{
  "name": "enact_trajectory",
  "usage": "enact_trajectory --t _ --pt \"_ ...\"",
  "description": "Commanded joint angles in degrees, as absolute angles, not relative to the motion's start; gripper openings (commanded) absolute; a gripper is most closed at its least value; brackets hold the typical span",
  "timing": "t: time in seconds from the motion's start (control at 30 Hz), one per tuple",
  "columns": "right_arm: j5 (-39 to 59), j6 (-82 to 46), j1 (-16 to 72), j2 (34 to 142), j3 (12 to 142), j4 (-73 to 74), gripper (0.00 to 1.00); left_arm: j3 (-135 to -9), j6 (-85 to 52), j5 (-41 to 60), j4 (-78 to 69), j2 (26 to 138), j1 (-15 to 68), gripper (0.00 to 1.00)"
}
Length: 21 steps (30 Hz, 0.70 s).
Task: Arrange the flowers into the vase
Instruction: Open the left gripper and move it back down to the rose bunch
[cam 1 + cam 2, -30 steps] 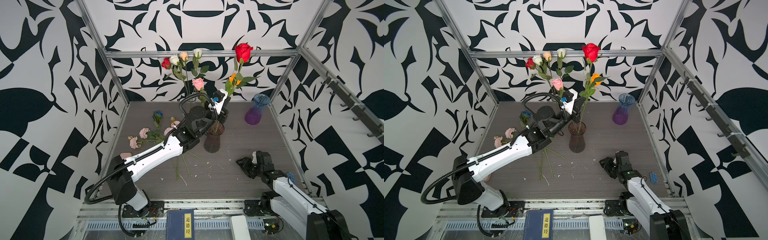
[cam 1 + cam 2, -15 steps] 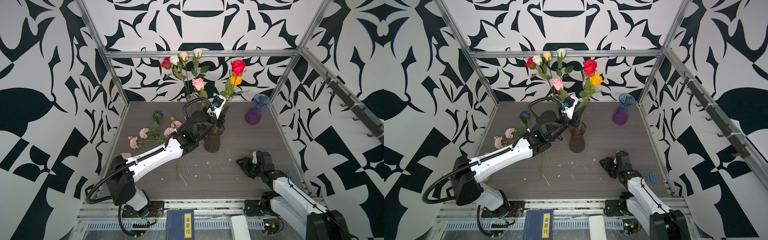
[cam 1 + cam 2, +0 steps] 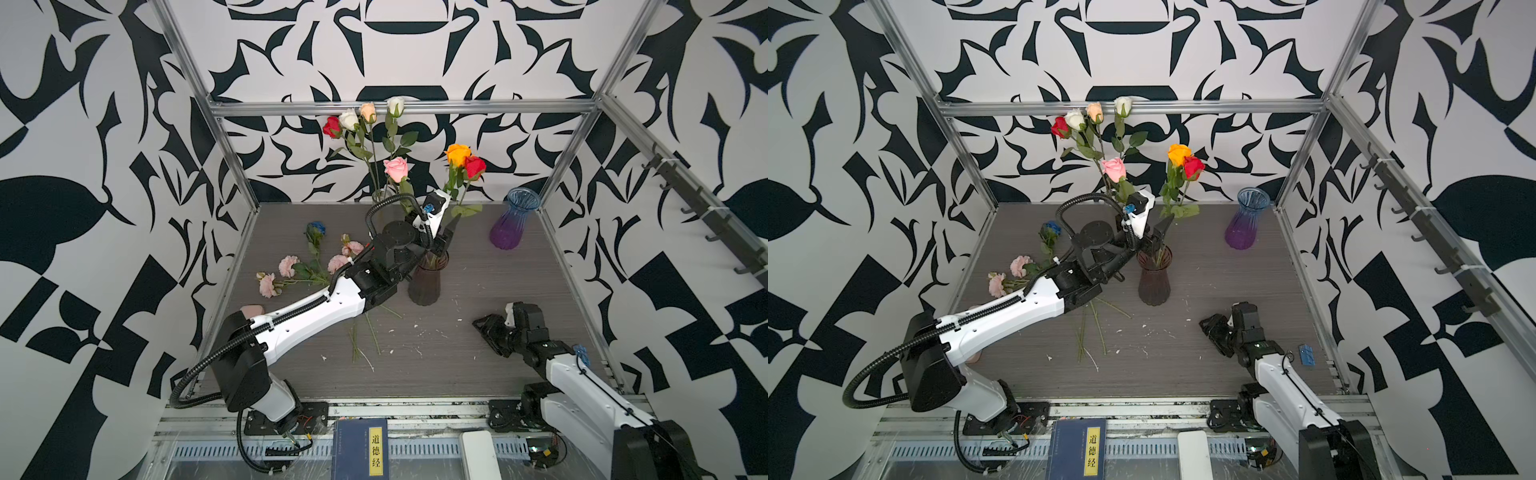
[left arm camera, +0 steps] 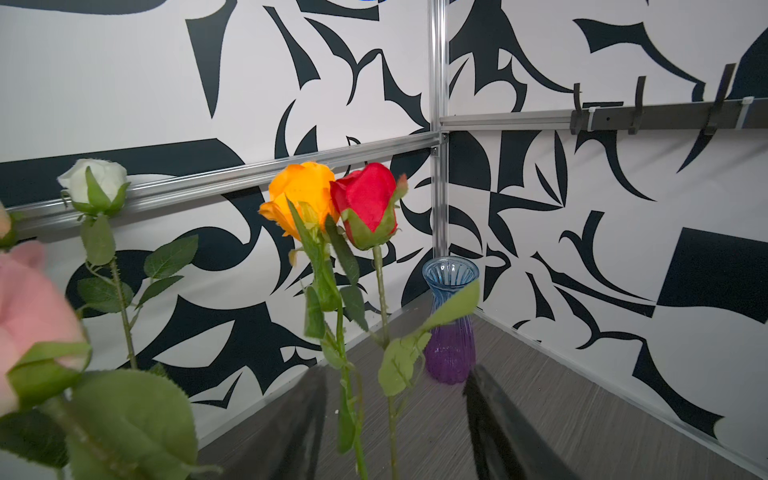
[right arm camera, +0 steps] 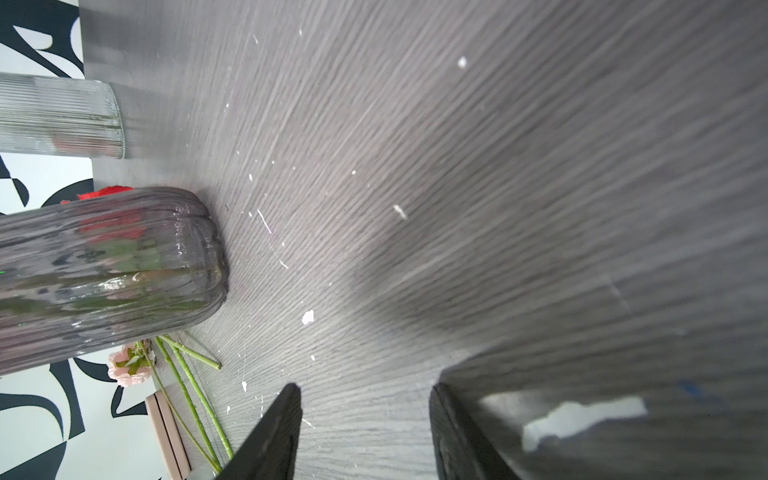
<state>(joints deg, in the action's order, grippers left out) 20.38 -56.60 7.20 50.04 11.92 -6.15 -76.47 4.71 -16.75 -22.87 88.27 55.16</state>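
Left tool (image 4: 395,376) spread around rose stems (image 4: 380,282) — over vase (image 3: 424,282), right tool (image 5: 365,390) spread, empty

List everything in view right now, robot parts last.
Dark vase: one, smoky grey, centre.
Orange rose and red rose: one each, in it.
Back roses: four, red, peach, two white, in clear vase.
Pink rose: one, upright, vase unclear.
Purple-blue vase: one, empty, back right.
Blue rose: one, lying left.
Pink blooms: about four, lying left.
Book: one, blue, front edge.
Left gripper: open, around dark vase's stems.
Right gripper: open, empty, front right.
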Motion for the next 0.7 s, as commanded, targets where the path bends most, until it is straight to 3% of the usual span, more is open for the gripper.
enact_trajectory --t 0.0,0.3,0.4,0.47,0.67 --pt "20.57 -55.89 7.03 49.48 12.32 -5.54 0.53 -75.55 4.23 -17.73 -23.39 85.29 55.28 0.58" --pt "20.43 -56.16 6.98 49.92 12.45 -5.81 0.53 -66.59 0.7 -24.45 -15.38 73.61 54.85 0.68" --pt "20.48 -56.51 7.02 50.52 12.34 -5.36 0.53 -61.43 -4.38 -26.2 -8.64 65.07 53.29 0.8" --pt "20.56 -56.77 6.97 51.26 12.45 -4.93 0.53 -59.0 -10.46 -27.18 -1.23 60.37 51.09 0.99" --pt "20.39 -57.1 6.96 52.29 13.36 -5.5 0.53 -53.3 -26.86 -23.36 19.17 48.67 42.65 0.99"
